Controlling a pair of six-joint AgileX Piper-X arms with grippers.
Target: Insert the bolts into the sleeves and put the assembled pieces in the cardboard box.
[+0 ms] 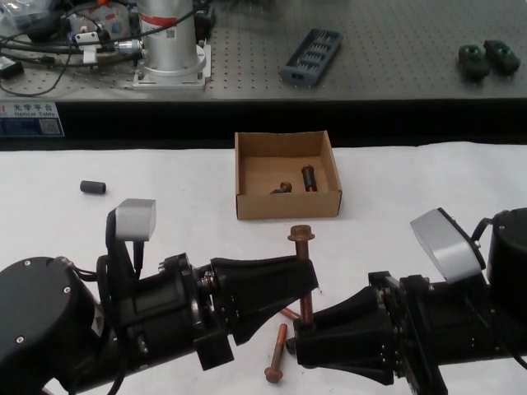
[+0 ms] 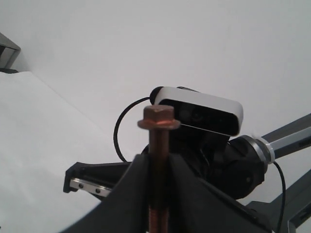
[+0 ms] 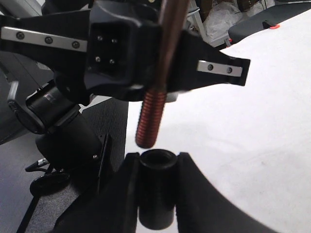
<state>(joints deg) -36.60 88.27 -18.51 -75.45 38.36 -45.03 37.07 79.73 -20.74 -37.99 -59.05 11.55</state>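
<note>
High view, left tool (image 1: 303,278): lower centre of the frame, closed on the held bolt (image 1: 302,259), which stands upright with its head up.
High view, right tool (image 1: 306,331): directly under that bolt's lower end, coming in from the lower right.
High view, cardboard box (image 1: 288,206): centre of the frame on the white tabletop (image 1: 181,181), with two assembled pieces (image 1: 309,177) inside.
High view, loose bolt (image 1: 277,354): lying on the tabletop at the bottom centre, between the arms.
High view, loose sleeve (image 1: 92,188): at the left, well apart from the box.
Left wrist view, left tool (image 2: 158,170): fingers pressed against the held bolt (image 2: 158,145), its flanged head clear of them.
Right wrist view, right tool (image 3: 158,165): fingers tight on either side of the held sleeve (image 3: 156,189).
Right wrist view, held bolt (image 3: 149,116): threaded tip just over the sleeve's mouth, not yet in.
</note>
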